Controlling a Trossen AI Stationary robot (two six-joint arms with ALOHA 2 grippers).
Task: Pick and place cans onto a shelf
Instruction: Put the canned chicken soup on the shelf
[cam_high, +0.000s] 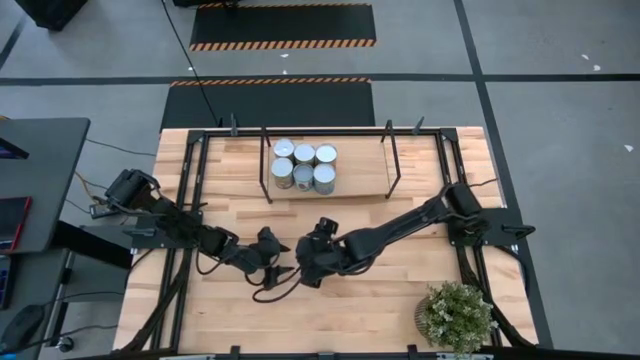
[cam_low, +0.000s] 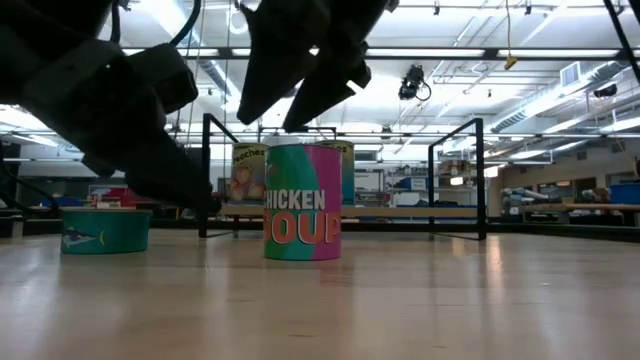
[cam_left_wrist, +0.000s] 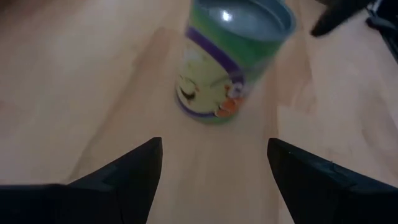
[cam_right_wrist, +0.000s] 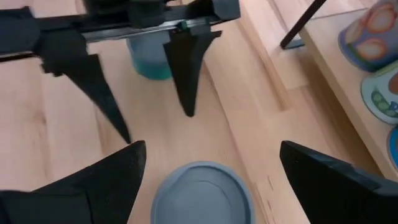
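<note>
"CHICKEN SOUP" on can (cam_low: 302, 203)

The wooden table (cam_high: 400, 275) carries the shelf (cam_high: 355, 165) with six cans (cam_high: 305, 166), and a potted plant (cam_high: 456, 315).

Right gripper (cam_right_wrist: 211, 171) fingers spread wide, dark tips at either side of a can (cam_right_wrist: 203, 193) with a blue-grey round top. Neither finger touches the can.

Farther off, left gripper (cam_right_wrist: 152, 115) faces this way, its two pointed fingers (cam_right_wrist: 186, 68) open and aimed down at the table (cam_right_wrist: 236, 124). Behind those fingers stands a teal can (cam_right_wrist: 149, 59), partly hidden by them.

To one side, edge of the shelf (cam_right_wrist: 342, 74), a light-wood board, with a thin black rod (cam_right_wrist: 301, 25) rising at its corner. Labelled cans (cam_right_wrist: 373, 31) sit on the board, cut off by the frame.
</note>
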